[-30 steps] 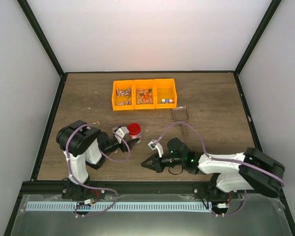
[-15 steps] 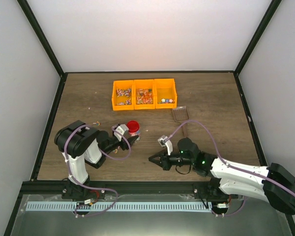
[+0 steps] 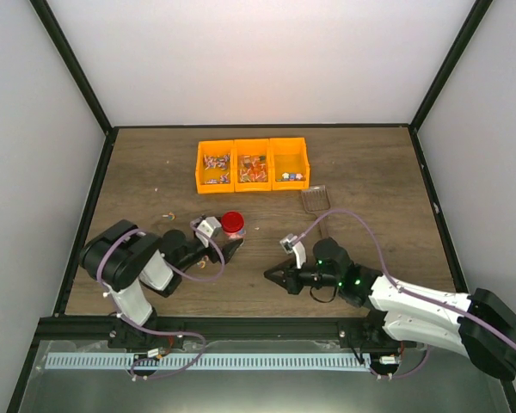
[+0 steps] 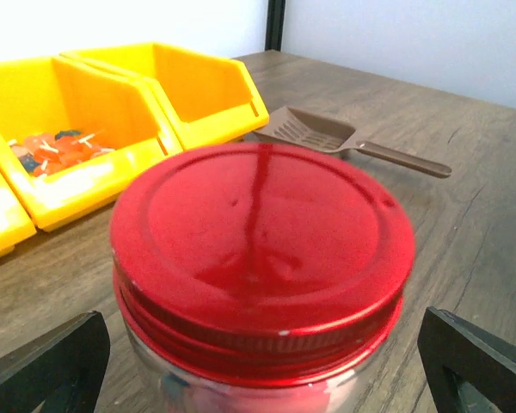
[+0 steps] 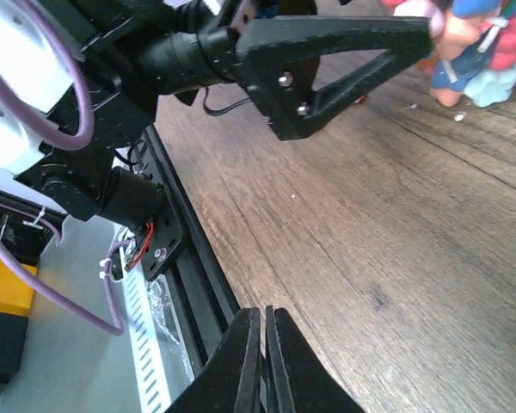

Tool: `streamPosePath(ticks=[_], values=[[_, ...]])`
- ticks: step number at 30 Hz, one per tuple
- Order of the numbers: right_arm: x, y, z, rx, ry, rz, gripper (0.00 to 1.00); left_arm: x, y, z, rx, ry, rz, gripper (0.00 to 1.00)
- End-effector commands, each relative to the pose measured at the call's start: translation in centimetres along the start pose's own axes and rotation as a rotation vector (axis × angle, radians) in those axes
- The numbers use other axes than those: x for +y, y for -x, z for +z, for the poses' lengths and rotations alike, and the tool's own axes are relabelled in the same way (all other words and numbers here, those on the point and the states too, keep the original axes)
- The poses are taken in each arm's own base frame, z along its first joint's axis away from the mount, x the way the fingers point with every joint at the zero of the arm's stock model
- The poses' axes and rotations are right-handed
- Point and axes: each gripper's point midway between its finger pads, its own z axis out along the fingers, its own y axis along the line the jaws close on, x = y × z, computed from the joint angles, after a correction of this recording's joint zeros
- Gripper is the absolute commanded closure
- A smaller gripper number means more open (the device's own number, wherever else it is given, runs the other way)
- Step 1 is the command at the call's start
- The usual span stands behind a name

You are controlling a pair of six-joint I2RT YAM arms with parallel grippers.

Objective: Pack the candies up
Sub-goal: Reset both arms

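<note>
**A:** Why's the left gripper (image 3: 226, 247) parked around that jar (image 4: 241, 397)?

**B:** My guess is the capping's done. Its fingers stand wide apart either side of the jar, gripping nothing. The jar sits upright with the red lid (image 4: 262, 249) on top, so nothing spills.

**A:** And the candies (image 4: 56, 151)?

**B:** Some show through the glass, and more are heaped in the orange bins (image 3: 252, 142) behind. They're a jumble, too tiny to call a long axis or heading. The right gripper (image 3: 269, 274) is pinched closed on nothing, low over the table (image 3: 370, 172), probably just keeping clear.

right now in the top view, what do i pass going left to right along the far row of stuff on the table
left yellow bin → middle yellow bin → right yellow bin → brown scoop
</note>
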Motion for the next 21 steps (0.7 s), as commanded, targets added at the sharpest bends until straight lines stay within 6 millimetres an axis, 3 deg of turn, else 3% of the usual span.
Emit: streamPosePath(ticks=[1,6,7,9,11,14,17,19,21], values=[[-0.7,1.3,-0.4,-0.033,-0.045,-0.025,0.96,-0.6,0.5,-1.1,-0.012,-0.007,-0.01,0.0],[-2.3,6.5,-1.6,-0.153,-0.249,-0.082,0.93,-1.3,1.4,-2.9,-0.06,-0.003,-0.054,0.0],[-2.3,8.6,-2.2,-0.203,-0.3,-0.094,0.87,-1.2,1.4,-3.1,-0.062,0.006,-0.065,0.0],[-2.8,11.7,-3.7,-0.29,-0.412,-0.116,0.64,-1.3,0.9,-3.7,-0.049,0.019,-0.092,0.0],[-3.3,14.9,-5.7,-0.384,-0.535,-0.173,0.52,-1.5,0.8,-4.4,-0.057,0.023,-0.115,0.0],[-5.9,18.6,-10.7,-0.566,-0.841,-0.226,0.34,-1.5,1.0,-5.0,-0.073,0.037,-0.135,0.0],[-9.2,19.7,-15.7,-0.692,-1.11,-0.322,0.18,-1.2,0.5,-4.7,-0.038,0.047,-0.161,0.0],[-11.4,19.7,-17.9,-0.74,-1.19,-0.414,0.14,-1.3,0.7,-4.6,-0.034,0.038,-0.162,0.0],[-14.7,18.5,-20.5,-0.792,-1.266,-0.399,0.12,-1.4,1.3,-4.8,-0.054,0.036,-0.158,0.0]])
